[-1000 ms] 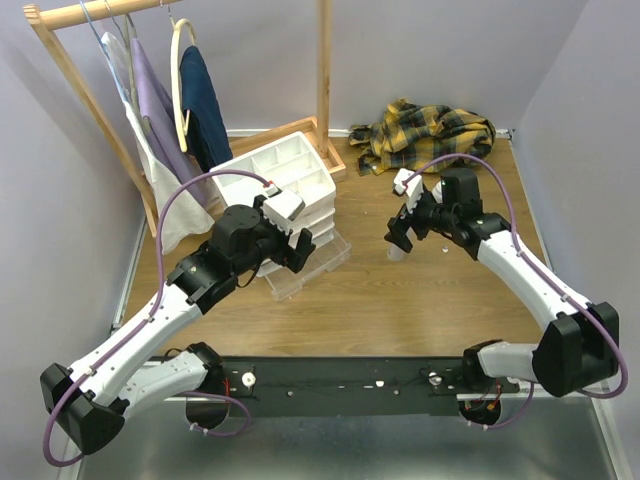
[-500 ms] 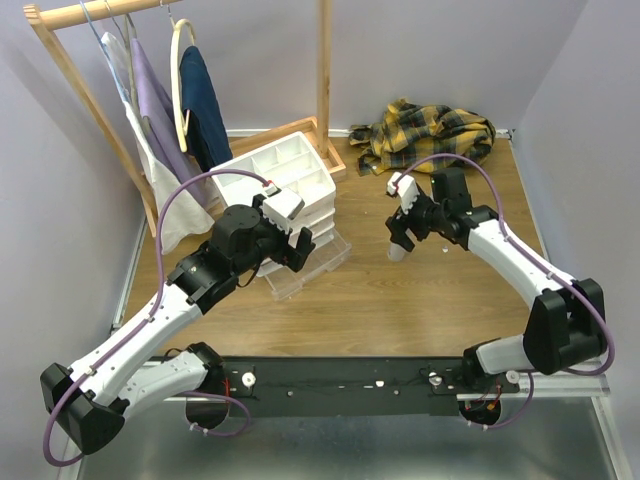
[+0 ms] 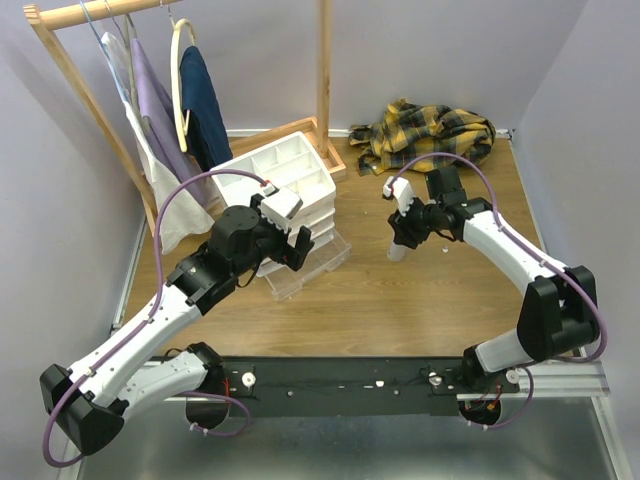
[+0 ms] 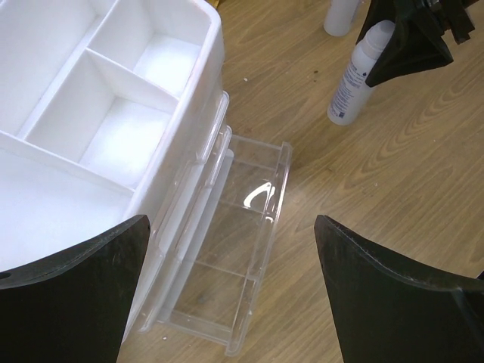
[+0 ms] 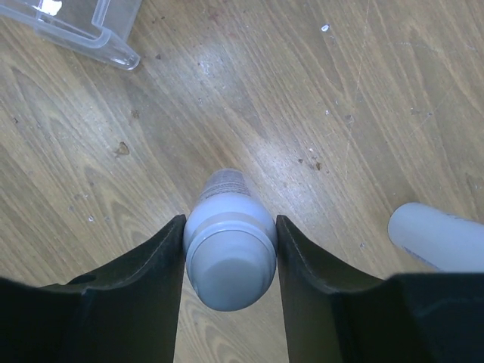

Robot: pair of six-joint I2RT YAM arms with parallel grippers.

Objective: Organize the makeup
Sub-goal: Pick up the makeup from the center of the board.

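- R gripper (image 5: 229, 227) pinches the cap of a white bottle (image 5: 230, 261) standing on the table (image 3: 400, 310), right of the drawer unit (image 4: 204, 45).
- 2nd bottle (image 5: 439, 236) sits near it.
- L gripper (image 4: 231, 242) is spread wide over the pulled-out clear drawer (image 4: 249, 227).

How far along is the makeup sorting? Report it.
Done: a clear drawer stands pulled out, empty. In hand: the right gripper grips one white bottle; the left gripper hangs open above the drawer unit. Left: the second bottle nearby, and nothing is stowed in the visible compartments.
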